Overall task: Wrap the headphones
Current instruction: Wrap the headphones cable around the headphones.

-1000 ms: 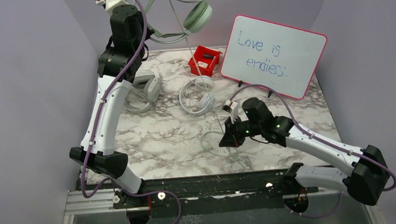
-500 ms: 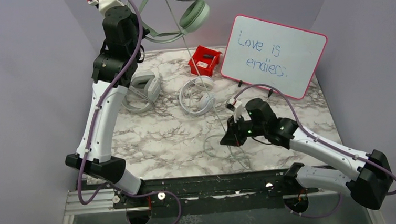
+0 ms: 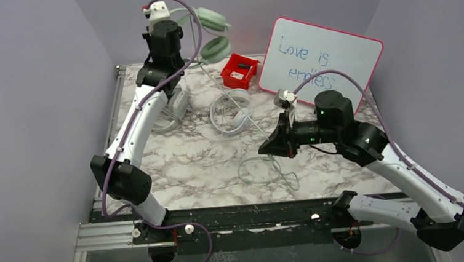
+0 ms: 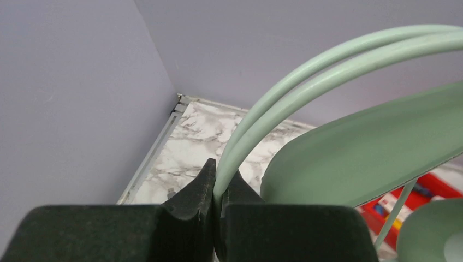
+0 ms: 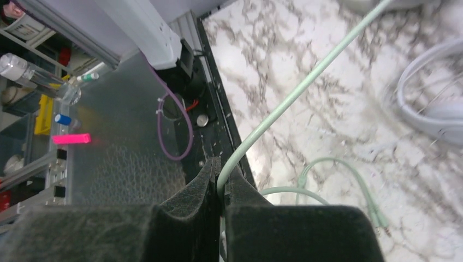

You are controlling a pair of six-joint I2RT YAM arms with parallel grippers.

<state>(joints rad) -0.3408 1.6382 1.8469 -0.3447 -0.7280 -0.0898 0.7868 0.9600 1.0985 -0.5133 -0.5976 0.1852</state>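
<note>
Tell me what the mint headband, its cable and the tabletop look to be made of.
Mint headband: likely smooth matte plastic, two thin even rails with a soft sheen.
Cable: seemingly rubbery coated wire, thin, bending into loose loops.
Tabletop: marble-patterned, grey veins on white; real stone or printed laminate cannot be told.

This is a robotics lab test cell: a left arm [image 3: 132, 129] and a right arm [image 3: 405, 168] are bolted to an aluminium rail [image 3: 101, 239] at the near edge of a marble-patterned tabletop [image 3: 176, 165], which is boxed in on three sides by plain lavender walls [image 3: 29, 89]. A whiteboard [image 3: 320, 63] with handwritten blue words leans at the back beside a small red bin [image 3: 239, 71]. Past the tabletop's edge, the right wrist view shows cluttered shelving [image 5: 30, 166] with a clear bottle [image 5: 33, 71] and a glowing pink strip [image 5: 71, 139].
</note>
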